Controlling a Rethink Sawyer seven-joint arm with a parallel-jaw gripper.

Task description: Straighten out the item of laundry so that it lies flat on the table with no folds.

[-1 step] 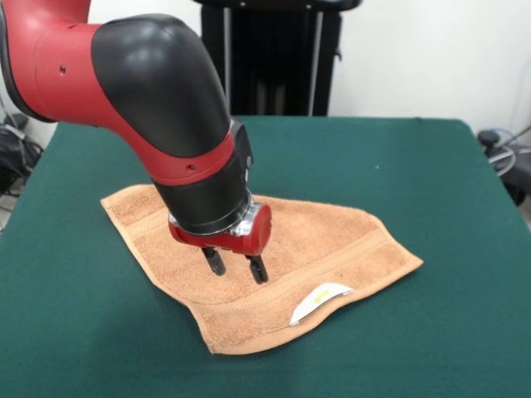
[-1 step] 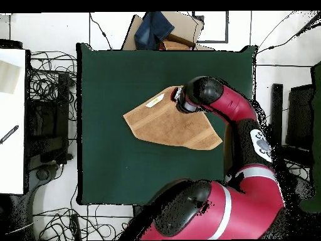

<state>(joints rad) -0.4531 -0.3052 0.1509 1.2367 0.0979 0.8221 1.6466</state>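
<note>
Pincer [image 1: 236, 267] parted wide, gripping nothing, tips down, at or just above the towel's [image 1: 332, 245] surface; contact unclear. Towel spread beneath and around pincer on the table [image 1: 431, 166], near its middle. White label [image 1: 319, 301] just beside pincer, at the towel's front hem, where the edge looks doubled over.

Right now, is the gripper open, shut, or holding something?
Gripper: open, fingers apart at or just above the orange-tan terry towel, holding nothing.
</note>
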